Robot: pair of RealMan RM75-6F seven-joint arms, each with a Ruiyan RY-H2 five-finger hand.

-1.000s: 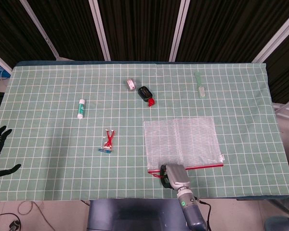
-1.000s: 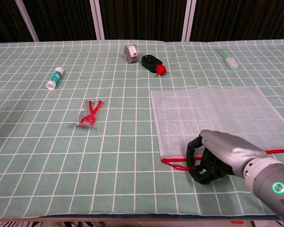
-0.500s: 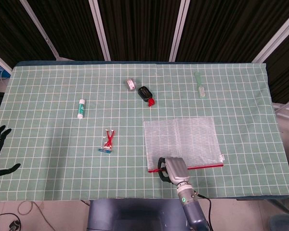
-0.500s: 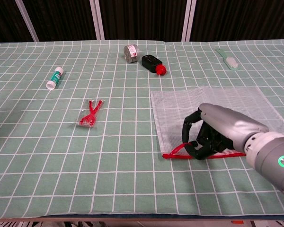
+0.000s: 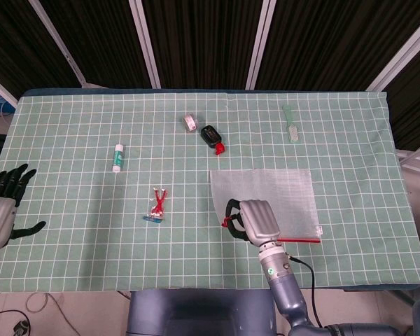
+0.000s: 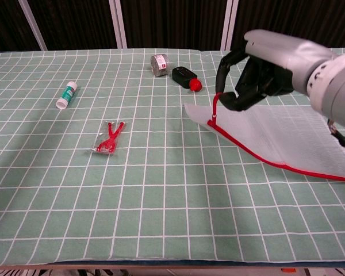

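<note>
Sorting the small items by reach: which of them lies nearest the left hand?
The white and green tube, lying alone left of the red packet; the other small items lie further right. The left hand is open.

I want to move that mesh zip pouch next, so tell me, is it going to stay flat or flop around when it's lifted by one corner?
Probably floppy: the mesh pouch sags in a curve below the right robot hand, which holds its red pull loop. It looks light, being thin see-through mesh with nothing visible inside. Its far edge seems to trail on the tablecloth, so it may drag.

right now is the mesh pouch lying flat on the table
No, the right hand grips the mesh pouch by its red loop, lifting its near edge off the table.
</note>
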